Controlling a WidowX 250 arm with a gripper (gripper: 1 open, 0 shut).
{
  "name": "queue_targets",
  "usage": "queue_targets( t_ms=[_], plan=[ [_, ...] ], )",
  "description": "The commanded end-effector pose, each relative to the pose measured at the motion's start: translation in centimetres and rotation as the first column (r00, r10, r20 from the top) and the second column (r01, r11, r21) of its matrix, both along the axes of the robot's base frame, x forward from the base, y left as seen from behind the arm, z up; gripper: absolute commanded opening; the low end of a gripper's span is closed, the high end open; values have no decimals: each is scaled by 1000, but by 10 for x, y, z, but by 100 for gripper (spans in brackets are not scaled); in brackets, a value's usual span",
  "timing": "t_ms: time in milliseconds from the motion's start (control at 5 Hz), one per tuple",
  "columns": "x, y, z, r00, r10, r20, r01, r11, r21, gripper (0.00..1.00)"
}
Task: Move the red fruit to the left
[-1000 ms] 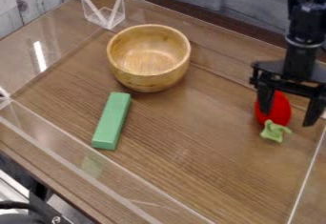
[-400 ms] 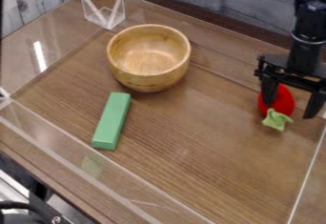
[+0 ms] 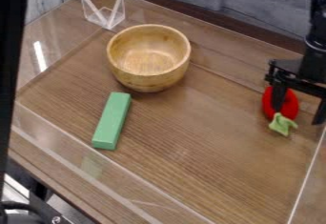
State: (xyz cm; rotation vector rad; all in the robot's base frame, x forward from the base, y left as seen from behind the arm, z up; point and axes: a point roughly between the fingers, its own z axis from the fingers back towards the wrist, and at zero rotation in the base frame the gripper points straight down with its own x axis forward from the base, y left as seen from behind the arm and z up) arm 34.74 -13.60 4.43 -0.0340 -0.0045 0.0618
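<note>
We find the red fruit [image 3: 285,103] at the far right of the tabletop [image 3: 192,142], close to the clear wall on that side, with its pale green leafy end [image 3: 280,125] pointing toward the camera. The claw [image 3: 295,92] hangs over it pointing straight down, fingers spread wide apart, the left one over the fruit and the other off to its right. We cannot tell whether either finger touches the fruit, and nothing shows it lifted off the wood. We judge the task barely begun: the reach looks nearly done, but the grasp is not yet made, and the whole carry to the left remains. The wooden bowl [image 3: 149,57] and the green block [image 3: 112,120] sit well apart from the fruit on the left half, with open wood between them and the fruit
</note>
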Motion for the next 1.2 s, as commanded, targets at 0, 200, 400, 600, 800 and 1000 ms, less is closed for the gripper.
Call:
queue_targets(
  t_ms=[0,200,400,600,800,1000],
  plan=[
    [3,4,25,995,67,73,-67,998,-7,100],
    [-4,12,34,986,141,88,-141,990,-2,100],
    [-2,19,37,989,113,93,-114,994,0,100],
    [0,24,36,993,76,93,-77,997,8,100],
    [-4,25,30,991,99,93,-100,995,14,100],
    [-6,24,28,987,125,97,-126,992,6,100]
  ],
)
